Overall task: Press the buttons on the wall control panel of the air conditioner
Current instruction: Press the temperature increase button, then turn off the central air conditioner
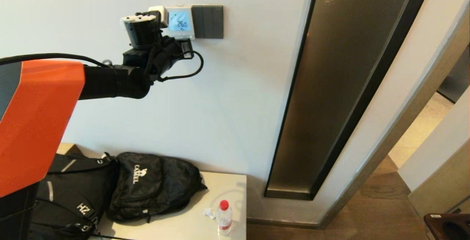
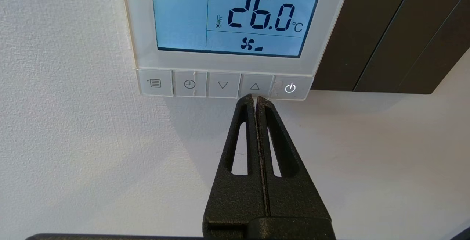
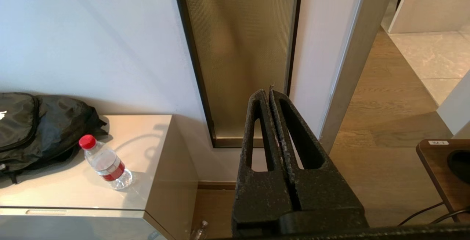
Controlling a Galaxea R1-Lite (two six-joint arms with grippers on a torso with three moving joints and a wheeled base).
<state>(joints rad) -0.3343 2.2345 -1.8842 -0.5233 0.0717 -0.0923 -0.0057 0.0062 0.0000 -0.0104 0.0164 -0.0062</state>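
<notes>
The white wall control panel (image 1: 180,21) has a lit blue display (image 2: 235,12) reading 26.0 °C. Under it is a row of buttons: menu (image 2: 155,83), clock (image 2: 189,84), down arrow (image 2: 223,85), up arrow (image 2: 254,86) and a lit power button (image 2: 290,88). My left gripper (image 2: 255,97) is shut and empty. Its tip sits at the lower edge of the up arrow button; I cannot tell whether it touches. In the head view it (image 1: 183,41) is raised to the panel's lower edge. My right gripper (image 3: 268,92) is shut, empty and parked low, out of the head view.
A dark switch plate (image 1: 208,21) adjoins the panel on the right. Below, a beige cabinet (image 1: 227,185) carries two black backpacks (image 1: 154,185) and a water bottle (image 1: 224,216). A tall dark glass strip (image 1: 349,85) runs down the wall to the right.
</notes>
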